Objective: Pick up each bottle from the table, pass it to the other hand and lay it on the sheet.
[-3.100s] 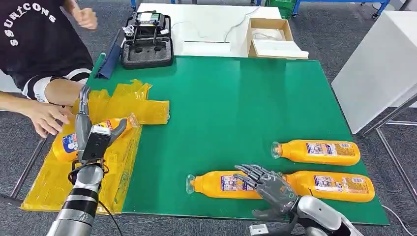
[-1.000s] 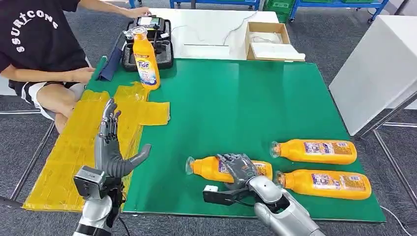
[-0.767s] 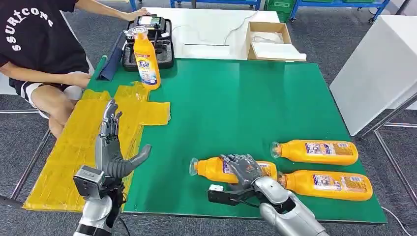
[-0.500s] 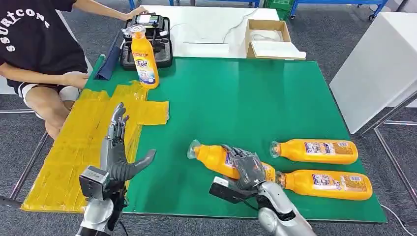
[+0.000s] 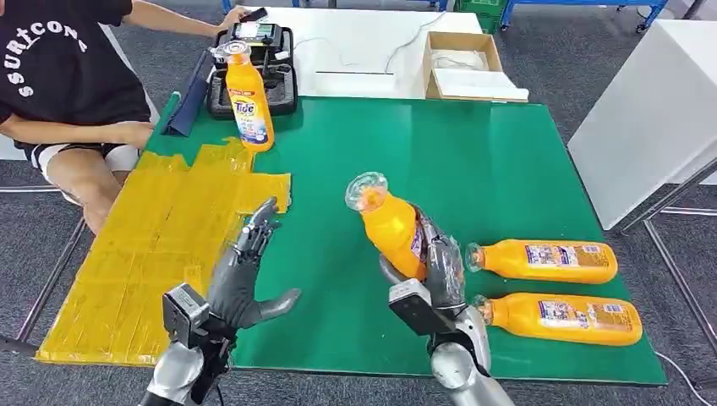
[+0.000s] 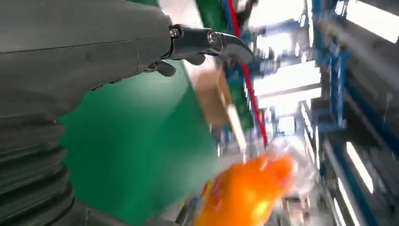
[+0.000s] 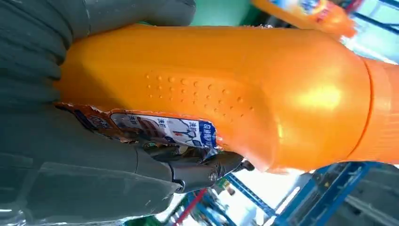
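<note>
The right hand [image 5: 440, 275] grips an orange bottle [image 5: 391, 226] clear of the green table [image 5: 473, 161], clear cap tilted toward 11 o'clock. The left hand [image 5: 241, 275] (fingers spread, holding nothing) hovers at the bottle's 9 o'clock, beside the yellow sheet [image 5: 144, 245].

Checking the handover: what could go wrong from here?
1. The right hand grips the lifted bottle low on its body, cap end tilted up and free; it may slip or swing.
2. The left hand is open and apart from it; a mistimed release drops it on the green mat.
</note>
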`<action>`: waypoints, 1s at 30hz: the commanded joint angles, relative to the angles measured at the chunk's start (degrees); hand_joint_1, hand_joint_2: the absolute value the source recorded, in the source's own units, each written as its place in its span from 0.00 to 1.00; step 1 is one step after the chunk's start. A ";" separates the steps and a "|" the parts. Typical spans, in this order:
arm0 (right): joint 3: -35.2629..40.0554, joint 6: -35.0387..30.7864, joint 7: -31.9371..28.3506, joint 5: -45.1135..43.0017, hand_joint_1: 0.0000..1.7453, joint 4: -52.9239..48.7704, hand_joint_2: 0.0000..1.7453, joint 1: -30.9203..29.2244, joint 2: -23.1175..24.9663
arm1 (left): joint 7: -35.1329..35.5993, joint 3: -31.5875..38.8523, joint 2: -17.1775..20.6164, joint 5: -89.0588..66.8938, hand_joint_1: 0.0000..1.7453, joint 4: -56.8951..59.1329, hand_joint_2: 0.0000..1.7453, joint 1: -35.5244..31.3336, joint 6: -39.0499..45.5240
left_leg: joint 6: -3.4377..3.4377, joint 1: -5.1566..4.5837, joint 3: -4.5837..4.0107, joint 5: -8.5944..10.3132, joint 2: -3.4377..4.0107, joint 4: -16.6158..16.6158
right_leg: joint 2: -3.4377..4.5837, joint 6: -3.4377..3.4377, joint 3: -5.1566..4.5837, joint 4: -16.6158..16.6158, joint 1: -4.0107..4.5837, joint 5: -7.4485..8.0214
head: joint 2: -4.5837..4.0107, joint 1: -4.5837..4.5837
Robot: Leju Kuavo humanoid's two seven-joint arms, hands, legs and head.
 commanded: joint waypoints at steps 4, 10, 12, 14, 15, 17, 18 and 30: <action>-0.33 5.15 -3.06 -7.44 1.00 5.74 1.00 -2.59 4.16 | 1.66 -3.29 2.86 4.35 0.00 8.40 1.00 -5.75 -4.05 | -0.05 -0.01 0.15 0.02 0.03 -0.07 | 0.15 0.00 0.14 -0.04 -0.03 0.01 | 0.00 0.00; 3.25 7.06 -3.36 -7.67 1.00 10.37 1.00 -4.02 5.16 | 2.42 -3.99 2.73 6.50 0.00 9.03 1.00 -7.03 -4.98 | -0.04 -0.01 0.17 0.00 0.10 -0.08 | 0.21 0.01 0.15 -0.06 -0.03 0.02 | 0.00 0.02; 3.25 7.06 -3.36 -7.67 1.00 10.37 1.00 -4.02 5.16 | 2.42 -3.99 2.73 6.50 0.00 9.03 1.00 -7.03 -4.98 | -0.02 -0.01 0.07 0.01 0.04 -0.05 | 0.10 0.01 0.06 -0.03 -0.02 0.01 | 0.00 0.02; 3.54 7.15 -3.31 -7.77 1.00 10.78 1.00 -4.19 5.07 | 2.61 -3.93 2.63 6.86 0.00 9.21 1.00 -7.06 -4.88 | -0.03 0.00 0.09 0.01 0.03 -0.05 | 0.10 0.01 0.09 -0.04 -0.01 0.01 | 0.00 0.02; 4.59 7.53 -3.40 -7.69 1.00 11.46 1.00 -4.49 5.14 | 2.81 -4.04 2.51 7.37 0.00 9.46 1.00 -7.31 -4.74 | -0.02 -0.01 0.07 0.01 0.02 -0.05 | 0.09 0.01 0.07 -0.03 -0.03 0.00 | 0.00 0.00; 6.97 7.90 -3.80 -7.10 1.00 12.93 1.00 -4.99 5.58 | 3.09 -4.22 2.16 8.37 0.00 10.00 1.00 -7.82 -4.30 | -0.02 -0.01 0.09 0.01 0.06 -0.06 | 0.16 0.02 0.09 -0.05 -0.03 0.02 | 0.00 0.02; 8.54 7.71 -4.21 -6.29 1.00 13.91 1.00 -5.24 5.96 | 3.27 -4.36 2.12 8.83 0.00 10.37 1.00 -8.17 -4.22 | -0.03 -0.03 0.16 0.00 0.09 -0.08 | 0.22 0.02 0.14 -0.05 -0.06 0.00 | 0.00 0.02; 18.81 1.39 -4.27 0.44 1.00 16.98 1.00 -7.48 6.35 | 3.12 -4.77 1.51 9.74 0.00 13.53 1.00 -9.34 -2.11 | -0.01 -0.01 0.02 0.02 0.01 -0.05 | 0.09 0.02 0.01 -0.02 -0.04 0.00 | 0.00 0.02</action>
